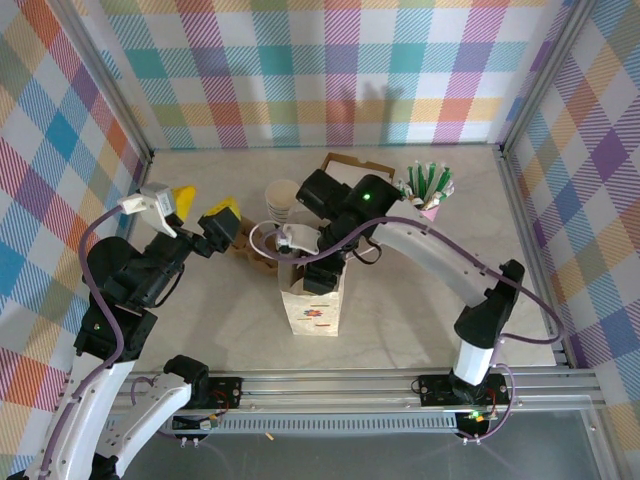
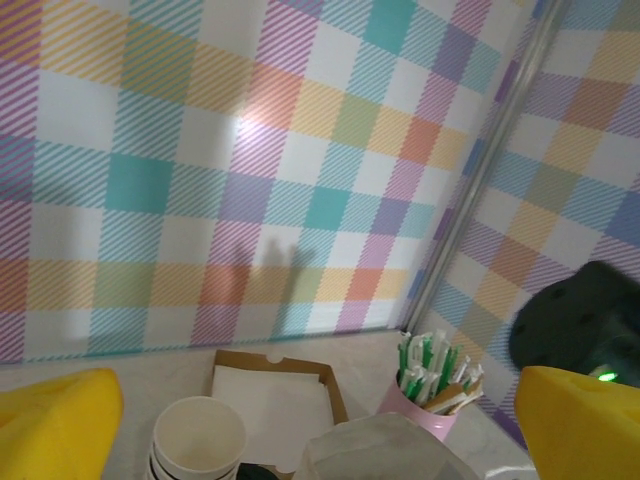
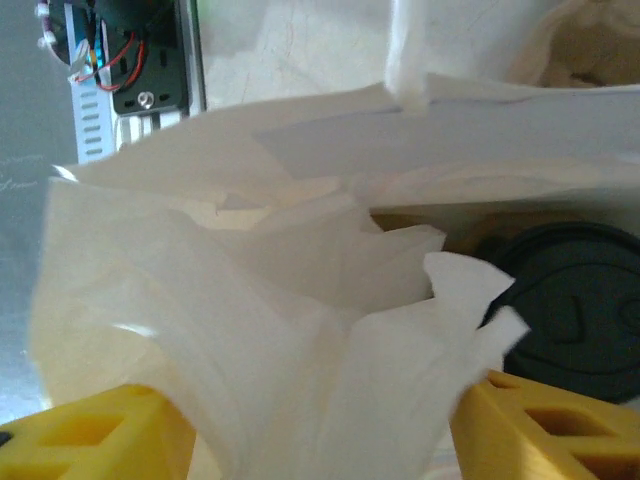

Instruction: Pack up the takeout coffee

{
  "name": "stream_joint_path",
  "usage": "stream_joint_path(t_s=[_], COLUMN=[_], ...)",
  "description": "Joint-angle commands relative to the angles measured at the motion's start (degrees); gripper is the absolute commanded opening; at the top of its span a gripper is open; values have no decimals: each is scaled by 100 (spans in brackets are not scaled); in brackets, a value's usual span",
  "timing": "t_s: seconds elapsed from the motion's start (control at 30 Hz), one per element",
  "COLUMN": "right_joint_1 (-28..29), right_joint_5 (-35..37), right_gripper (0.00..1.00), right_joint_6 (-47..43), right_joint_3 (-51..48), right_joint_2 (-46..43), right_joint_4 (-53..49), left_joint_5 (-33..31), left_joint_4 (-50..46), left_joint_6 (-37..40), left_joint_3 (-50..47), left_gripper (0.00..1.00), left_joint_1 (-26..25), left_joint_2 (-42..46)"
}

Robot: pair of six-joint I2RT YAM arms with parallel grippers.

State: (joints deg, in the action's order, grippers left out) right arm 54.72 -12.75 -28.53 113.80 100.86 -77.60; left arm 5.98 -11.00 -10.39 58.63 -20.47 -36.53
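1. White crumpled paper point(image 3: 300, 330) lies between the yellow fingers of my right gripper point(image 3: 318, 435). They stand wide apart at the mouth of the bag point(image 1: 316, 308), and I see no pinch on anything.
2. In the right wrist view the coffee point(image 3: 570, 310) shows by its black lid, just beside one finger and past the paper. It sits within the bag walls.
3. My left gripper point(image 1: 203, 210) hangs fully spread to the left of the bag, near the cup stack point(image 1: 282, 197), and holds nothing.
4. My judgement is that the step in hand is seating the cup low in the bag, and I would call it done.
5. To do it well I would keep the cup upright all the way, since a tilted lid may leak.
6. If I must take hold of it, I would close on the wall below the lid. The lid itself could pop off.
7. The loose folds could snag a finger. I would lift straight up out of the mouth before any sideways move, or the bag may tip.
8. If the bag leans, I would bring the left gripper in to steady its rim.
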Motion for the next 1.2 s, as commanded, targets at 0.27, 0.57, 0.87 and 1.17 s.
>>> stream_joint_path(t_s=[0.27, 0.57, 0.87, 1.17], right_joint_1=[-227, -3610, -5297, -5347], right_joint_5=[1041, 4093, 3616, 1974], right_gripper=[91, 98, 99, 99], right_joint_6=[654, 3172, 3439, 2711], right_joint_3=[-342, -4989, -8036, -8850], right_joint_2=[-1852, -4847, -4130, -2280], right_joint_4=[1209, 6084, 8552, 11009], left_joint_5=[-4222, -4829, -4442, -2329], left_joint_4=[37, 1936, 2614, 5446], left_joint_6=[1041, 1309, 1018, 475], left_joint_3=[-286, -1846, -2726, -4204], left_gripper=[100, 100, 100, 100], left_joint_1=[55, 1004, 1405, 1765], left_joint_2=[-620, -2096, -2925, -3446])
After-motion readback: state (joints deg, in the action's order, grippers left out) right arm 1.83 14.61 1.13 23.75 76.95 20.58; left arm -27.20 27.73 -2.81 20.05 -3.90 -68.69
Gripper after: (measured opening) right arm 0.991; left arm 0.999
